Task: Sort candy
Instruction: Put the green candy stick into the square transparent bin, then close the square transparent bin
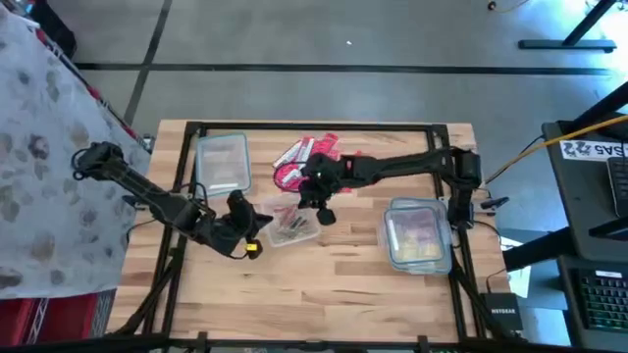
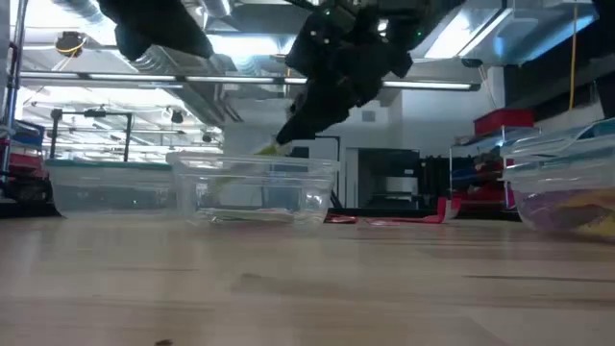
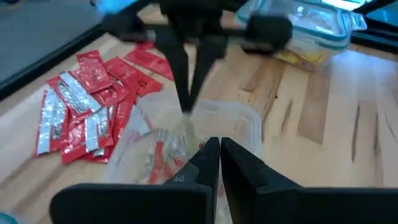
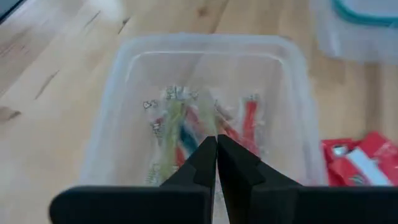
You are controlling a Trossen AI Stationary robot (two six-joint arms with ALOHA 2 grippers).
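Note:
A small clear tub (image 1: 291,227) stands mid-table with several silvery candy pieces (image 4: 186,124) lying in it. Red and pink candy (image 1: 306,159) lies in a heap on the table beyond the tub, also seen in the left wrist view as red candy (image 3: 87,99). My right gripper (image 3: 188,111) hangs over the tub, shut on a pale candy piece (image 2: 269,149). My left gripper (image 3: 219,152) is shut with nothing in it, just left of the tub and pointing at it. My right gripper pinches a small pale piece of candy (image 3: 185,127) between its two fingertips. It comes from above, pointing down. The piece hangs below the tips, clear of the tub's floor. Which part of the piece the fingers have is too small to tell.
A lidded clear tub (image 1: 224,162) stands at the far left. Another clear tub (image 1: 417,235) with a teal-edged lid and yellow contents stands at the right. Bare wood lies along the near edge.

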